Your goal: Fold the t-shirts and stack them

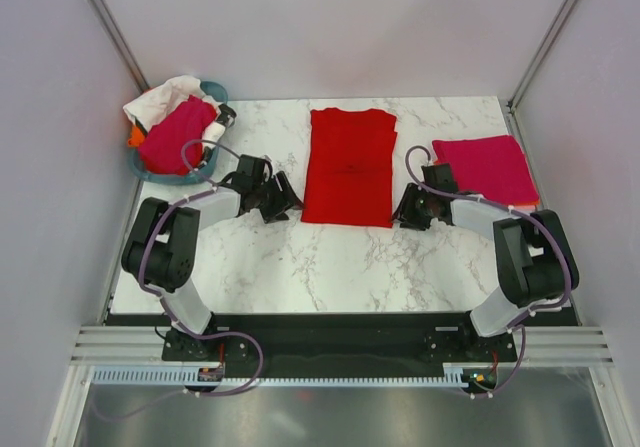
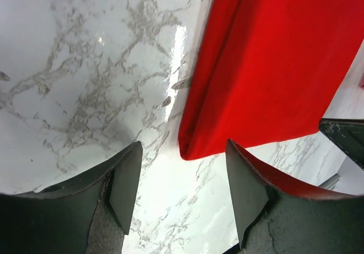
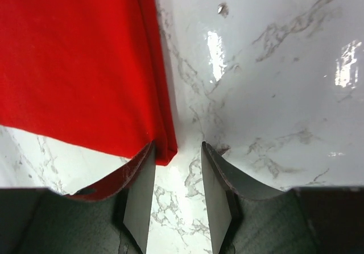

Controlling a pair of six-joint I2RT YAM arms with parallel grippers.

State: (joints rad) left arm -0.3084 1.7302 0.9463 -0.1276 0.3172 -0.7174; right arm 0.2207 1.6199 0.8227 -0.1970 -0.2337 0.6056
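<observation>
A bright red t-shirt (image 1: 348,165), folded into a long strip, lies flat on the marble table (image 1: 330,267) at centre. My left gripper (image 1: 284,203) stands open by its near left corner; in the left wrist view the red t-shirt's corner (image 2: 267,66) lies just ahead of the open left gripper (image 2: 182,169). My right gripper (image 1: 408,208) is open at the near right corner, and the red t-shirt's folded edge (image 3: 74,55) ends at the mouth of the right gripper (image 3: 178,154), unheld. A folded magenta t-shirt (image 1: 485,167) lies at the right.
A teal oval tub (image 1: 205,172) at the back left holds a heap of magenta (image 1: 178,137), white (image 1: 160,99) and orange cloth. Grey walls close in on both sides and the back. Bare marble lies between the red shirt and the arm bases.
</observation>
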